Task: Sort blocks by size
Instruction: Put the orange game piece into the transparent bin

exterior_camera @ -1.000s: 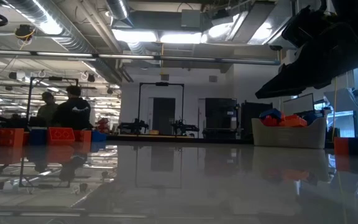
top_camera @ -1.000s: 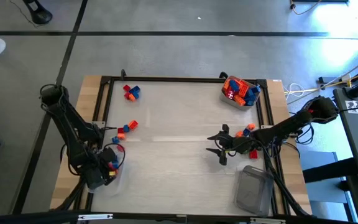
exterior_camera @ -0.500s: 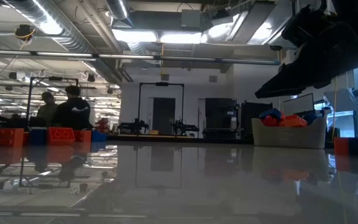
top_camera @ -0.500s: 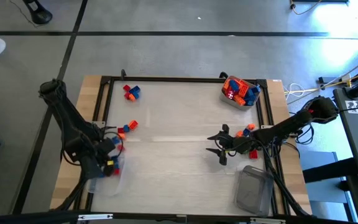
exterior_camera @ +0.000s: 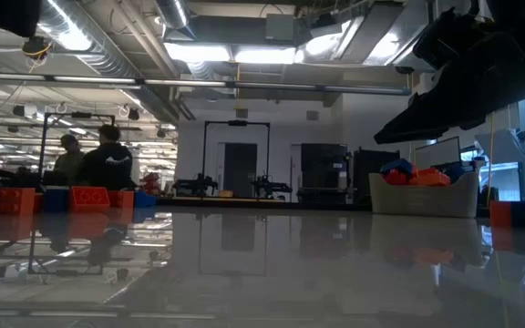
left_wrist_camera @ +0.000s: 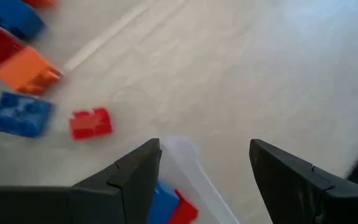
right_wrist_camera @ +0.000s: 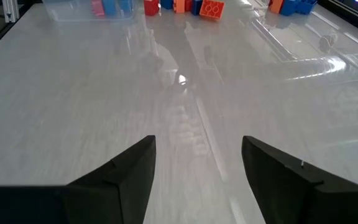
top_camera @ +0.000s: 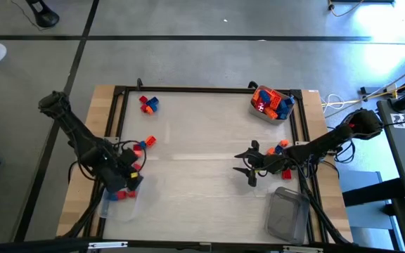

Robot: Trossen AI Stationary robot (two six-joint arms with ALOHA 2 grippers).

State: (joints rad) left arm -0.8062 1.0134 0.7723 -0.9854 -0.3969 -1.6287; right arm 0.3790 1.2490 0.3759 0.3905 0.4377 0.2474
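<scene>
The sorting looks only partly done. In the high view a clear tub (top_camera: 271, 104) at the upper right of the desk (top_camera: 202, 133) is heaped with blocks (top_camera: 269, 101), which seems to be unsorted stock. A second clear tub (top_camera: 120, 199) at the lower left holds a few red and blue bricks (top_camera: 123, 194), and a third tub (top_camera: 287, 214) at the lower right appears to hold nothing. Loose groups lie on the desk: a red, blue and orange cluster (top_camera: 148, 104) at the upper left, an orange and red cluster (top_camera: 143, 144) at the left, and a few pieces (top_camera: 280, 146) right of centre.

The left end effector (left_wrist_camera: 204, 180) hangs over the rim of the lower-left tub, fingers apart and holding nothing; a small red brick (left_wrist_camera: 91, 122) and a blue brick (left_wrist_camera: 22, 114) lie just beyond it.

The right end effector (right_wrist_camera: 194, 171) hovers right of centre over bare desk, fingers likewise spread and empty, with the nearby loose pieces just beside its arm.
</scene>
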